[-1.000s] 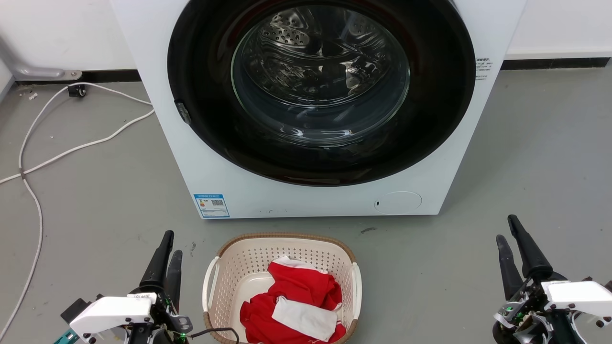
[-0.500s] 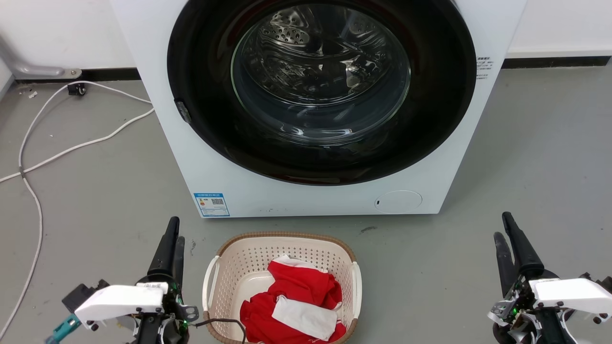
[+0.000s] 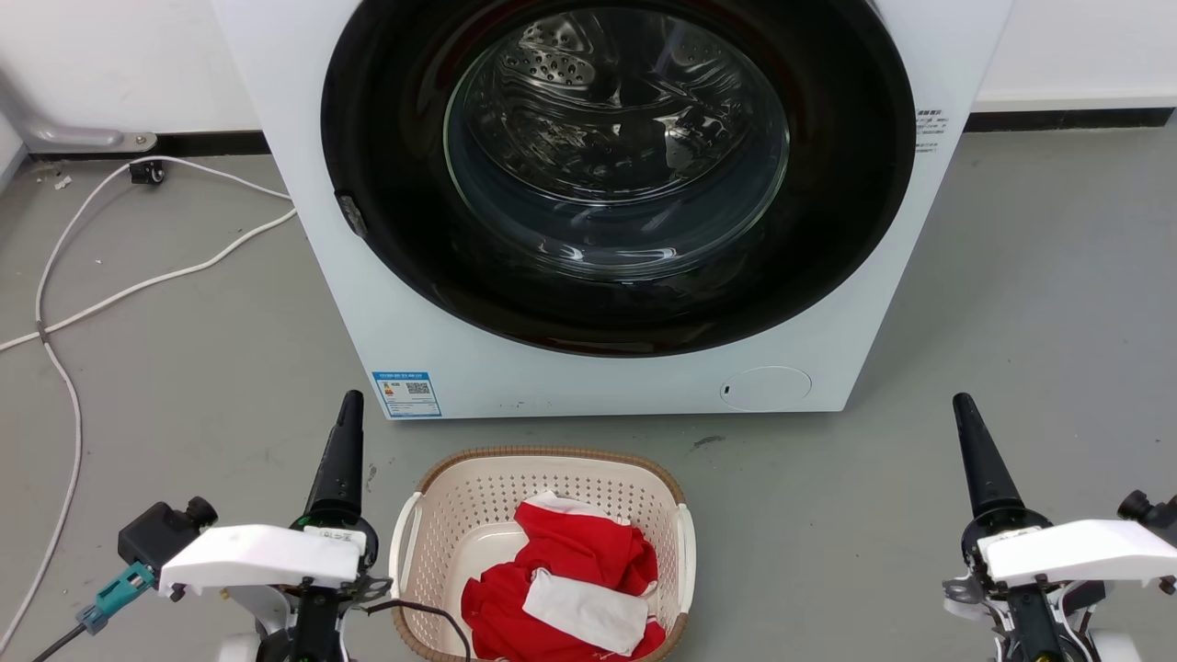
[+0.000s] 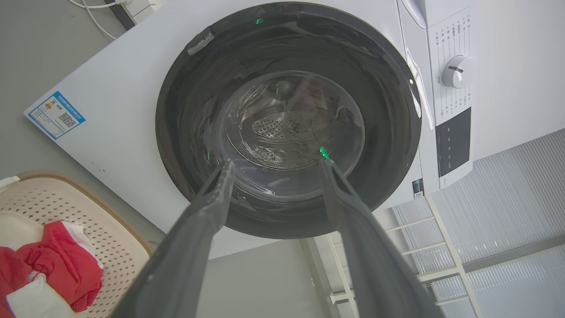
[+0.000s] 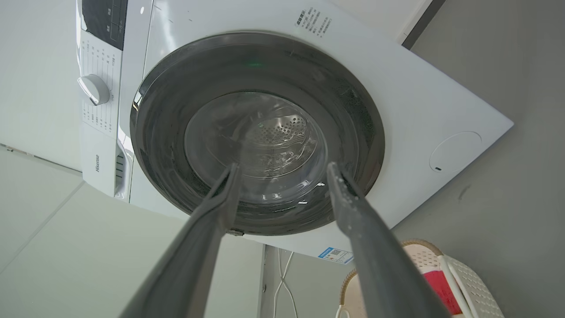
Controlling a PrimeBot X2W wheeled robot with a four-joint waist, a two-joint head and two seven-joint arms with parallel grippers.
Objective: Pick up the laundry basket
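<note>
Beside the laundry basket (image 3: 552, 483), the left claw (image 4: 276, 162) and right claw (image 5: 283, 165) aim forward, seemingly rolled sideways, parted, empty.

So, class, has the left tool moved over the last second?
Yes. The left tool has moved forward toward the washer and rightward, nearer the laundry basket.

The left gripper (image 3: 349, 405) and right gripper (image 3: 963, 405) hang low at either side, white wrists rolled on edge, long dark fingers (image 4: 205, 216) pointing forward. Both pairs stand spread apart, gripping nothing.
</note>
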